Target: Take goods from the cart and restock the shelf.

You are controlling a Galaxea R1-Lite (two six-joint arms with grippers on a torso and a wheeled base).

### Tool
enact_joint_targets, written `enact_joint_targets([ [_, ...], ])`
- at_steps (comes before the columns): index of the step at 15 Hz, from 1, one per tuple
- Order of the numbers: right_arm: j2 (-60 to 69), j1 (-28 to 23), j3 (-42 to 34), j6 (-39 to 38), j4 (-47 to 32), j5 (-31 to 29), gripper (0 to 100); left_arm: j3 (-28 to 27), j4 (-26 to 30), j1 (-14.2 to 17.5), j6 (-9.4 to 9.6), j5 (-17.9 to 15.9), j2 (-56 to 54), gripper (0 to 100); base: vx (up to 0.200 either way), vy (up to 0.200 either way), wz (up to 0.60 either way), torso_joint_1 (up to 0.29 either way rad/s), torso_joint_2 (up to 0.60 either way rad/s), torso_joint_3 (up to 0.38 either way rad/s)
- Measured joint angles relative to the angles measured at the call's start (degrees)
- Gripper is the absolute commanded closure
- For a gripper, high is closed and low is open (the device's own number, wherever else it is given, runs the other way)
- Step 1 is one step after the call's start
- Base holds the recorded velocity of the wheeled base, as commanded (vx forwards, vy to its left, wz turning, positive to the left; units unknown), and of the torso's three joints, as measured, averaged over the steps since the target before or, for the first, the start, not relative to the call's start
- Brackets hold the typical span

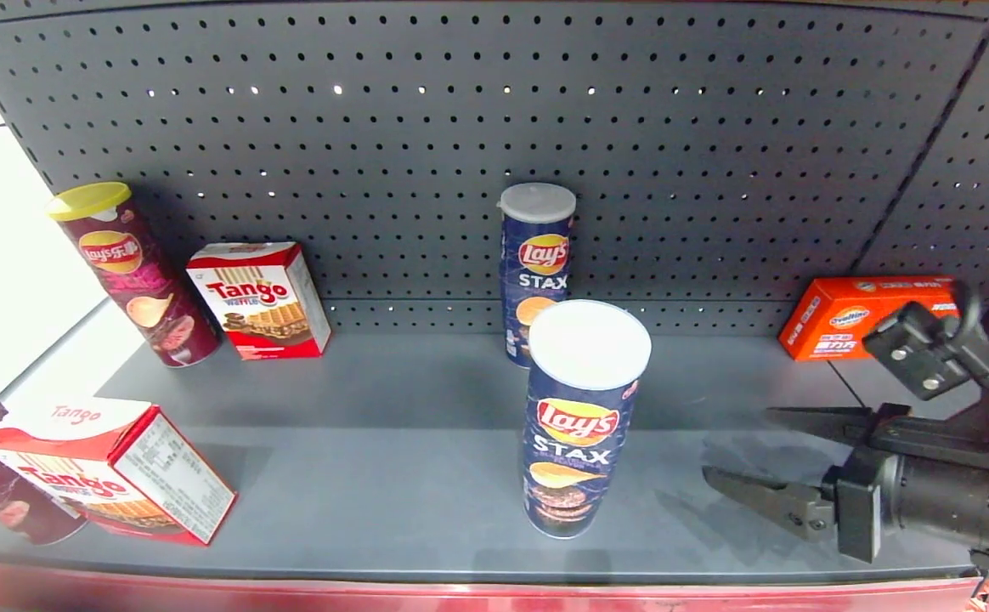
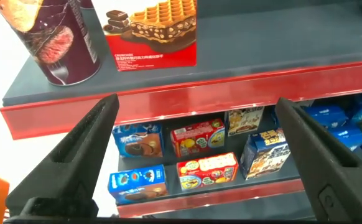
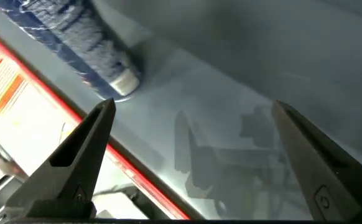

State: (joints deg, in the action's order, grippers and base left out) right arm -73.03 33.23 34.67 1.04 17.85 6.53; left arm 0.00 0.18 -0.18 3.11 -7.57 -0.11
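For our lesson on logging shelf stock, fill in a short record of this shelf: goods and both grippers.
shelf: grey, pegboard back
front can: blue, upright, near the shelf edge
rear can: blue, upright, at the pegboard
left side: maroon can, rear wafer box, front wafer box
right side: orange box at the back
right gripper: open, empty, right of the front can, apart
left gripper: open, empty

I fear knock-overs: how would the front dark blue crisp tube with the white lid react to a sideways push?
The front dark blue tube stands tall on a narrow base, so a high push could topple it. Being round, it might roll off the front of the grey shelf.
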Motion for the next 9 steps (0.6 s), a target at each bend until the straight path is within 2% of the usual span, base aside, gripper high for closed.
enact_joint_targets([
  [3, -4.23, 2.99, 2.4, 0.0, 0.13, 0.11, 0, 0.0, -0.02, 0.0, -0.13, 0.0, 0.0, 0, 0.0, 0.0, 0.0, 0.0, 0.0, 0.0],
  [9, -10.97, 5.3, 8.37, 0.07, 0.24, 0.22, 0, 0.0, 0.0, 0.0, -0.66, 0.6, 0.0, 0, 0.0, 0.0, 0.0, 0.0, 0.0, 0.0],
])
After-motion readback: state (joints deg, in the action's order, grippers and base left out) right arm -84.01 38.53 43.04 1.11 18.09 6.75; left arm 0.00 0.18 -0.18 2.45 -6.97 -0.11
